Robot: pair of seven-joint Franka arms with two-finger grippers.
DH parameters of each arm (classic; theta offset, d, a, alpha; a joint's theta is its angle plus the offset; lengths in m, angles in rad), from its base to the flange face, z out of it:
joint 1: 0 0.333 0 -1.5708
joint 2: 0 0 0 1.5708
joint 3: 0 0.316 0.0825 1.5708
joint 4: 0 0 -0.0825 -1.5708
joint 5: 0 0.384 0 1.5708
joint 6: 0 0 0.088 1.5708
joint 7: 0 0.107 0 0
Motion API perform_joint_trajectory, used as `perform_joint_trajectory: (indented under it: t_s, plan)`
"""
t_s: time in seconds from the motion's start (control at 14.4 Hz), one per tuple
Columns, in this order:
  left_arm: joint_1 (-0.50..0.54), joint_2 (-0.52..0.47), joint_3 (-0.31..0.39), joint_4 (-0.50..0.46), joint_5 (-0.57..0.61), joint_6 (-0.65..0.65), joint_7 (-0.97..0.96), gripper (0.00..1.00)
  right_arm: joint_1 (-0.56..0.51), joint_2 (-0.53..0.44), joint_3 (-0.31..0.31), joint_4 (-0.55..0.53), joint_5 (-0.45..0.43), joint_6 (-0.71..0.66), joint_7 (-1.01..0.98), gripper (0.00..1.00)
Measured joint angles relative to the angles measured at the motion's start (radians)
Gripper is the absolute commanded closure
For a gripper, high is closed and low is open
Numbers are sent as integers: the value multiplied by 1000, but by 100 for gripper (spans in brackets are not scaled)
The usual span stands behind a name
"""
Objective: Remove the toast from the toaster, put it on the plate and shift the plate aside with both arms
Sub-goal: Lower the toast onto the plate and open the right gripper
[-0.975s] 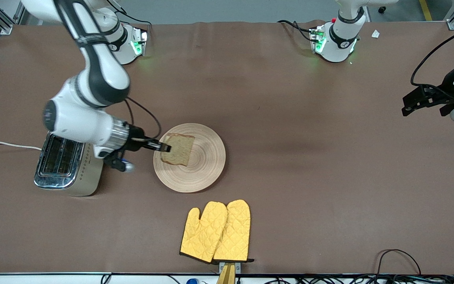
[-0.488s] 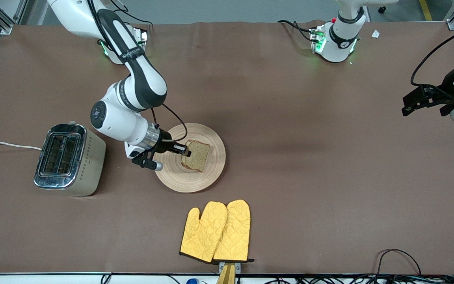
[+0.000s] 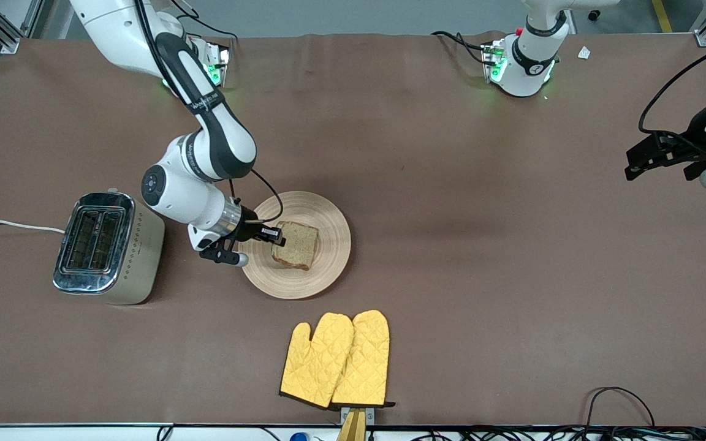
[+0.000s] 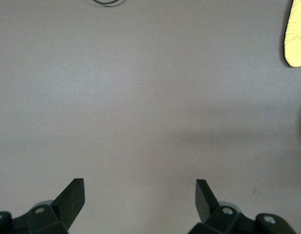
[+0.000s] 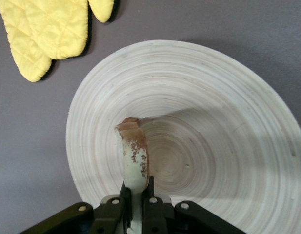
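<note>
right claw (image 3: pixel 272 234): clamped on toast (image 3: pixel 295 245), edge-on over plate (image 3: pixel 328 257), frame centre-left, likely for lowering flat.
left claw (image 3: pixel 635 164): apart, waiting at frame's right edge.
toaster (image 3: pixel 108 248): empty, frame's left side.

Probably lab: table-mounted robot arms (image 3: pixel 206 135)

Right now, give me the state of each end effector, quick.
Left end effector: open, holding nothing, over bare table at the left arm's end.
Right end effector: shut on the toast, over the plate.
</note>
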Motion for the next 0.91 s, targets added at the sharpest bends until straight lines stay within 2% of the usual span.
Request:
perform_joint_trajectory:
  t_s: [0.35, 0.42, 0.49, 0.63, 0.77, 0.91]
  plan:
    - [0, 0, 0, -1, 0, -1, 0, 0, -76, 5, -3, -74, 0, -1, -132, 98]
    - [0, 0, 0, -1, 0, -1, 0, 0, -81, 6, -3, -79, 0, -1, -137, 81]
    - [0, 0, 0, -2, 0, -1, 0, 0, -81, 7, -2, -81, 1, -1, -137, 49]
    - [1, 0, 0, -2, 0, -4, 0, 0, -80, 7, 0, -80, 1, -8, -135, 16]
    - [1, 0, 0, -2, 0, -5, 0, 0, -80, 7, 0, -80, 3, -20, -120, 1]
    - [1, 0, 0, -2, 0, -6, 0, 0, -80, 6, 0, -76, 5, -32, -101, 0]
